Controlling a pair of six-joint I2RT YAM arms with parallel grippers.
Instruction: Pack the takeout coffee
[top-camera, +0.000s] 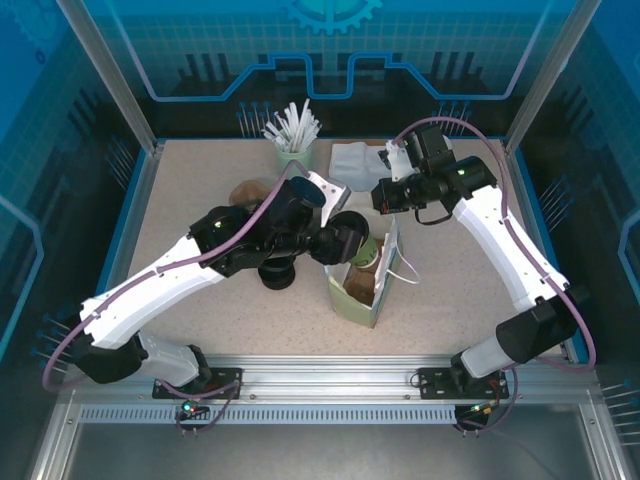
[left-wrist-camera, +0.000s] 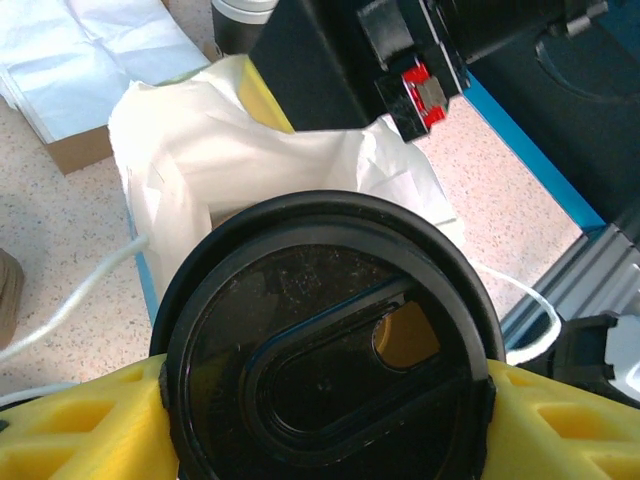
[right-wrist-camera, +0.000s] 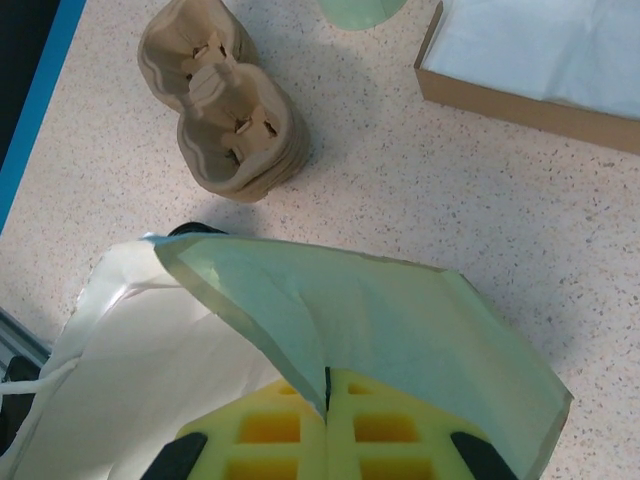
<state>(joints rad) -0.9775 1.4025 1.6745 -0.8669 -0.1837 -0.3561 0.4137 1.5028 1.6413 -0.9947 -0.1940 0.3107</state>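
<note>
The takeout coffee (top-camera: 362, 249), a small olive-green cup under a round black lid (left-wrist-camera: 330, 340), hangs tilted over the mouth of the pale green paper bag (top-camera: 352, 300). My left gripper (top-camera: 342, 244) is opening around it, and its yellow fingers (left-wrist-camera: 80, 420) are at the lid's rim on both sides. The bag's white inside (left-wrist-camera: 250, 170) lies open just beyond the lid. My right gripper (top-camera: 390, 208) is shut on the bag's far upper edge, where the yellow pads (right-wrist-camera: 290, 430) pinch the green rim (right-wrist-camera: 400, 320) and hold it up.
A green tumbler of white sticks (top-camera: 293, 135) and a box of white napkins (top-camera: 355, 160) stand at the back. A brown pulp cup carrier stack (right-wrist-camera: 225, 110) sits left of the bag. A dark stack of lids (top-camera: 277, 272) lies under the left arm.
</note>
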